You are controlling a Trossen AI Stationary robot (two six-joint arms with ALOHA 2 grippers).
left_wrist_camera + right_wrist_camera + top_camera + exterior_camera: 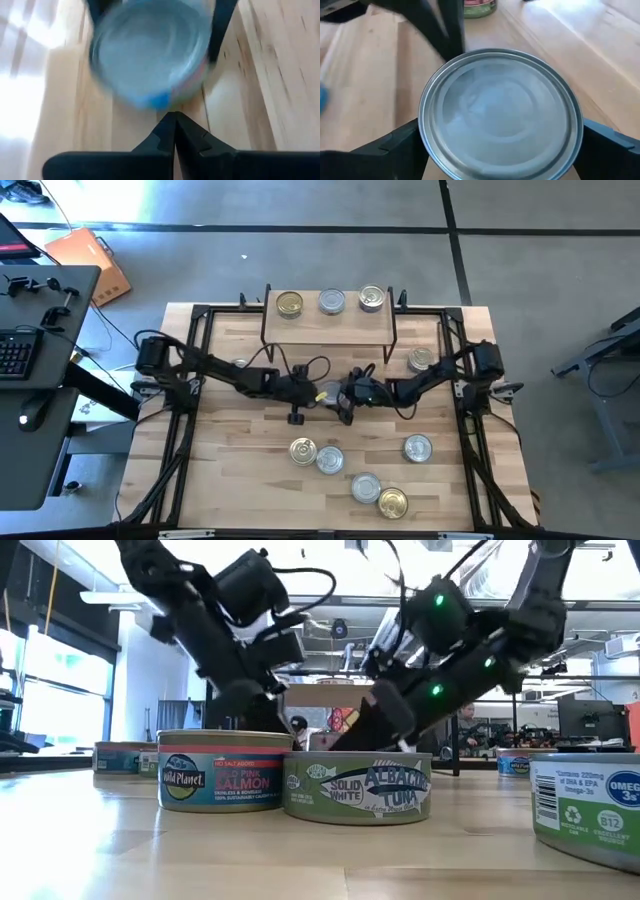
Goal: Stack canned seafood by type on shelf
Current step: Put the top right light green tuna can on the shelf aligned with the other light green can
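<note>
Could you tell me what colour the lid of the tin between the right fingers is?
Plain silver; the tin shows best in the right wrist view.

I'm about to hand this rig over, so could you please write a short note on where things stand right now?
Left gripper: shut, empty, mid-table beside the right one.
Right gripper: wide, fingers on either side of a silver tin at mid-table; whether the tin is clamped I cannot tell.
Shelf: three tins in a row, one gold-lidded, two silver, none stacked.
Left: one tin on the table right of the shelf, at least one partly hidden by the left arm and five tins near the front edge, plus the one at the right gripper; all the stacking by type.
</note>
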